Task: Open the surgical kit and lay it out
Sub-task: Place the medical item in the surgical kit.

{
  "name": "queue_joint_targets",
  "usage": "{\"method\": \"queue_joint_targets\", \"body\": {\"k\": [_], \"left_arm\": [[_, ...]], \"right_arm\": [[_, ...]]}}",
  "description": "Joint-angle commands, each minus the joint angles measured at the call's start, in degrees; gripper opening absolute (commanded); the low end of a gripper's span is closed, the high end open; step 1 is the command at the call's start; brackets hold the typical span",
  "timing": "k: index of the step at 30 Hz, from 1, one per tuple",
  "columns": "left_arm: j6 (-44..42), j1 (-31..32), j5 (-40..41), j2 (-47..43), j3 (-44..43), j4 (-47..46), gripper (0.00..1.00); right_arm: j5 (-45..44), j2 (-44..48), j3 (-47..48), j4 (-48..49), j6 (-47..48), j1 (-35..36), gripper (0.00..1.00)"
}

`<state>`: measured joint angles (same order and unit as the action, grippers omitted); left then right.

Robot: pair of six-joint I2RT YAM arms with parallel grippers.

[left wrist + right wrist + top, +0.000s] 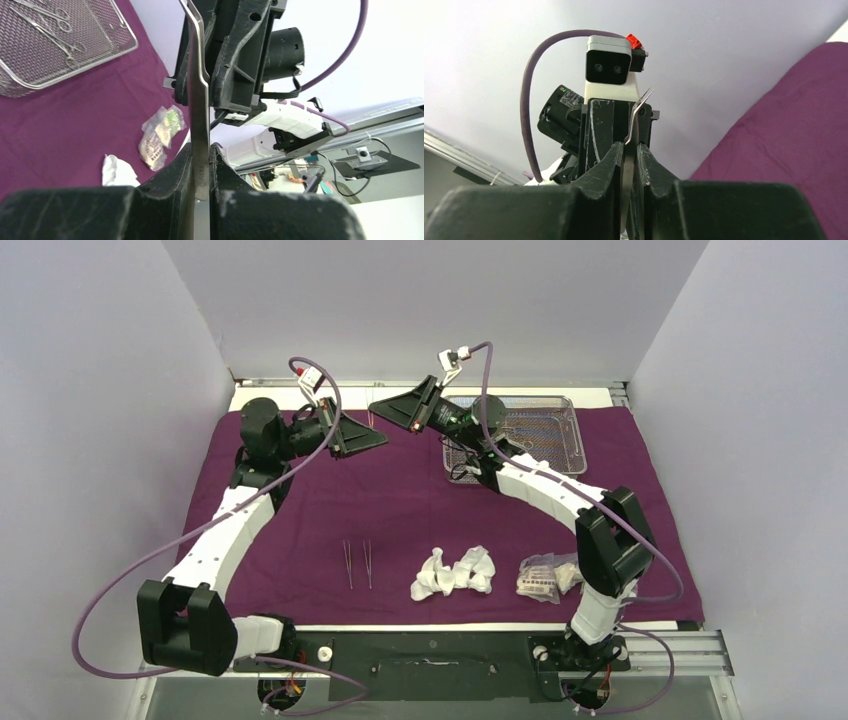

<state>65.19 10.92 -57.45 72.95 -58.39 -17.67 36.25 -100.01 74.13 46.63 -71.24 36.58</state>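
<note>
Bent steel tweezers [199, 100] midair near the far edge of the surface [600, 395], gripped from both ends: left gripper [201, 150] fingers [170, 180] and right gripper [628, 147] fingers [606, 165] clamped on it. Rectangular silver wire-mesh tray [550, 445] sits at the far-right corner.

The workspace is being enclosed by pale lavender panels: a back wall [430, 300], a left wall [100, 390] and a right wall [760, 390]. A white table top [595, 398] is being shown as a narrow strip along the far edge. At the near edge, a black base plate [400, 645] is being flanked on the right by a silver aluminium rail [685, 652].
</note>
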Motion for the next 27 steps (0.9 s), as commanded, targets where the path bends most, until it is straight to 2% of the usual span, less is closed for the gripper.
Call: {"method": "queue_joint_targets", "body": {"k": [1,2,3,5,6,8,11,15,19,24,27], "left_arm": [[-5.7,-0.3,-0.6,0.4,-1.6,3.5,0.0],[-8.5,-0.3,0.3,0.6,-2.5,6.8,0.0],[-12.1,-0.4,1.5,0.8,-3.8,10.9,0.0],[-20.8,-0.4,5.2,1.5,-7.7,24.9,0.0],[-25.3,-0.3,7.7,1.8,-9.5,29.9,0.0],[-32.3,-0.2,13.5,2.5,-12.2,38.4,0.0],[-38.1,0.5,21.4,2.4,-14.1,44.0,0.0],[-42.3,1.4,27.3,2.5,-15.2,47.5,0.0],[-43.4,2.5,28.6,2.9,-15.5,48.3,0.0],[-43.6,3.1,29.0,3.1,-15.7,48.6,0.0],[-43.6,3.5,29.1,3.1,-15.5,48.5,0.0]], "right_arm": [[2.0,-1.0,6.0,-4.6,2.7,-0.1,0.12],[2.3,-1.2,6.5,-6.4,2.7,-0.3,0.19],[2.3,-1.2,6.6,-7.7,2.8,-0.6,0.32],[0.8,-0.4,5.2,-8.6,3.0,-1.1,0.53],[-0.6,0.4,4.2,-8.9,3.7,-1.3,0.6],[-3.9,2.3,3.4,-12.7,7.4,-1.4,0.67],[-9.8,4.0,6.6,-25.6,14.7,-0.8,0.66],[-18.8,3.1,13.5,-42.1,19.8,0.5,0.57],[-18.7,2.1,14.0,-40.8,19.5,1.8,0.56],[-18.4,1.1,13.1,-40.0,17.5,3.0,0.65],[-17.6,0.1,13.8,-40.3,17.4,3.4,0.67]]}}
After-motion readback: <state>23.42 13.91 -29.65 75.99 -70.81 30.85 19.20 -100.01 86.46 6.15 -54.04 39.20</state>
